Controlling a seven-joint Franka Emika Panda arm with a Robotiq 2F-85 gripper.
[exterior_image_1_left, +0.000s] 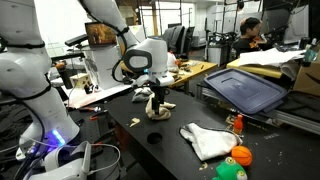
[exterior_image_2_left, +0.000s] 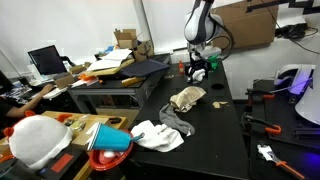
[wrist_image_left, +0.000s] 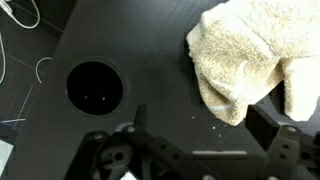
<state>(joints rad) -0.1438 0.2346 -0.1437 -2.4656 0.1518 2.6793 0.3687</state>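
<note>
Hand (exterior_image_1_left: 155, 93) wide, empty, hovering low over towel (wrist_image_left: 245, 60) edge on table (wrist_image_left: 150, 50). Towel crumpled, not yet gripped or lifted.

Four cloths are lying on the black table (exterior_image_1_left: 138, 142): one beige towel (exterior_image_1_left: 158, 112) farther off, one grey cloth, one white cloth (exterior_image_1_left: 207, 141) nearer, one more white cloth. Two toys are sitting at the near right edge (one orange ball (exterior_image_1_left: 241, 155), one green frog (exterior_image_1_left: 231, 171)). One round hole (wrist_image_left: 95, 87) is showing in the tabletop. One person (exterior_image_1_left: 248, 35) is sitting far right.
</note>
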